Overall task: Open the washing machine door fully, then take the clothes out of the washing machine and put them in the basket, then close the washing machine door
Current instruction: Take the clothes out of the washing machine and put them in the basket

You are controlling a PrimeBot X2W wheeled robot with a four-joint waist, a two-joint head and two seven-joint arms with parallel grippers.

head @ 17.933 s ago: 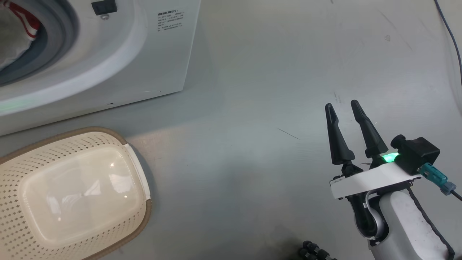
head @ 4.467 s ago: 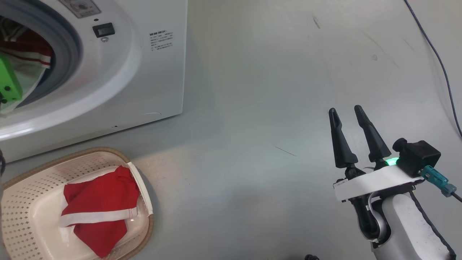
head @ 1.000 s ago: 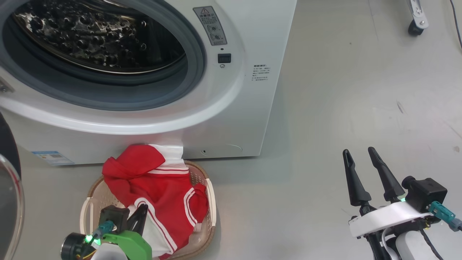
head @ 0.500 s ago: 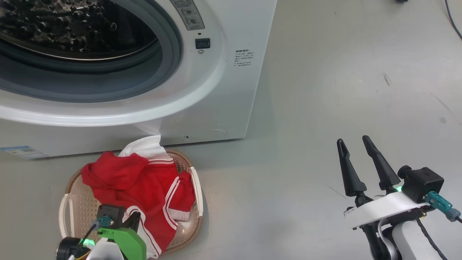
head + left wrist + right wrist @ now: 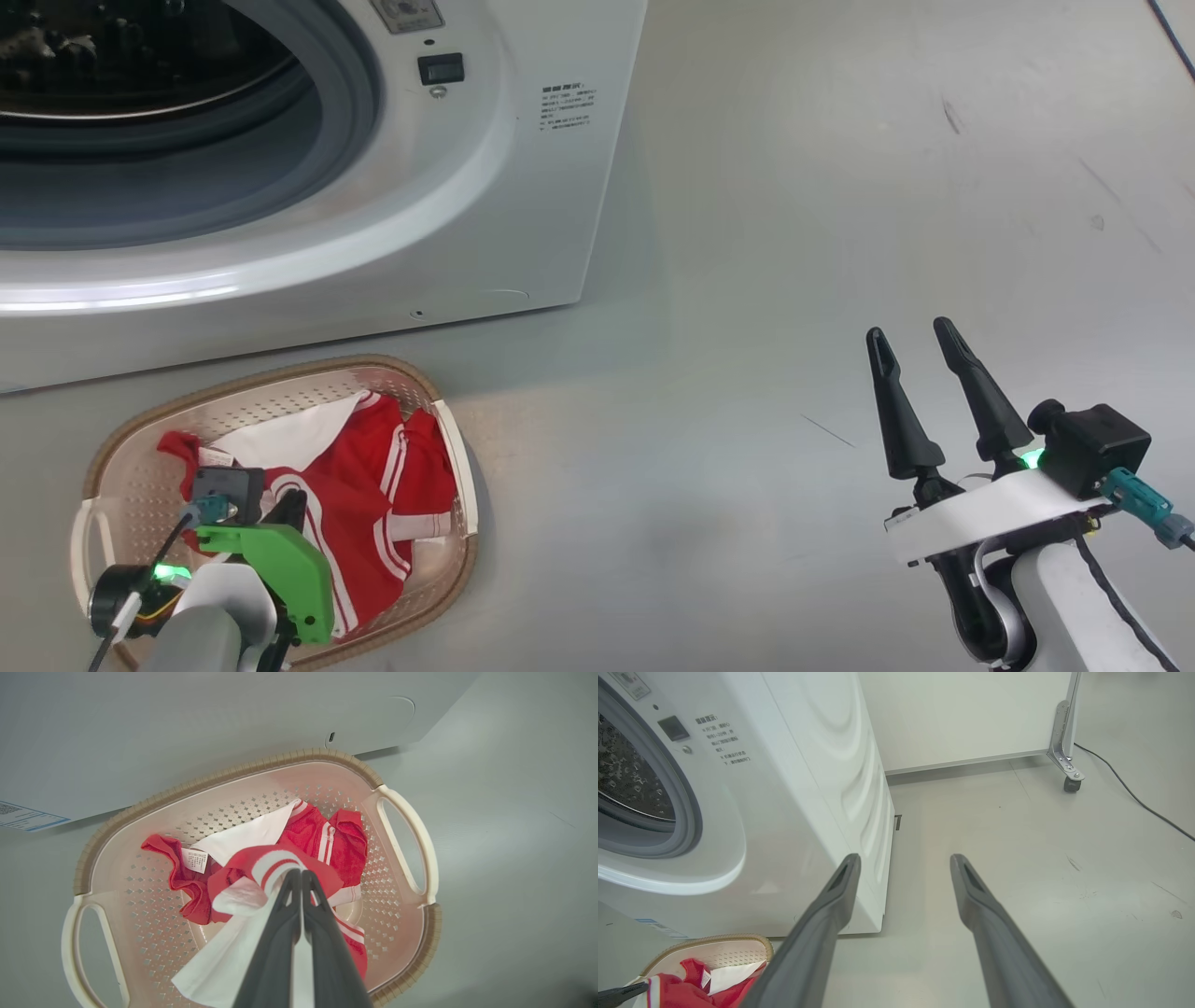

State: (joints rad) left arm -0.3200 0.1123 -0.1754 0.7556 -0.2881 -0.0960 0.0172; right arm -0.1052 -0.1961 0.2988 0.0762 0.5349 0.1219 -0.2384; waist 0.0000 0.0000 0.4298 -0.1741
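The washing machine stands at the upper left with its grey-gasketed porthole uncovered and the steel drum dark inside. Its door is out of view. Below it the cream basket holds the red and white clothes. My left gripper hangs over the basket, shut on a red garment with a white stripe whose white panel drapes down. More red clothes lie on the basket floor. My right gripper is open over bare floor at the right, its fingers wide apart.
Grey floor stretches to the right of the machine. A metal leg on a caster and a dark cable lie by the far white wall. A blue sticker marks the machine's lower front.
The head camera has swung, shifting the whole picture. The heap of red clothes has sunk lower into the basket with my left gripper still shut on a garment. The right gripper is unchanged.
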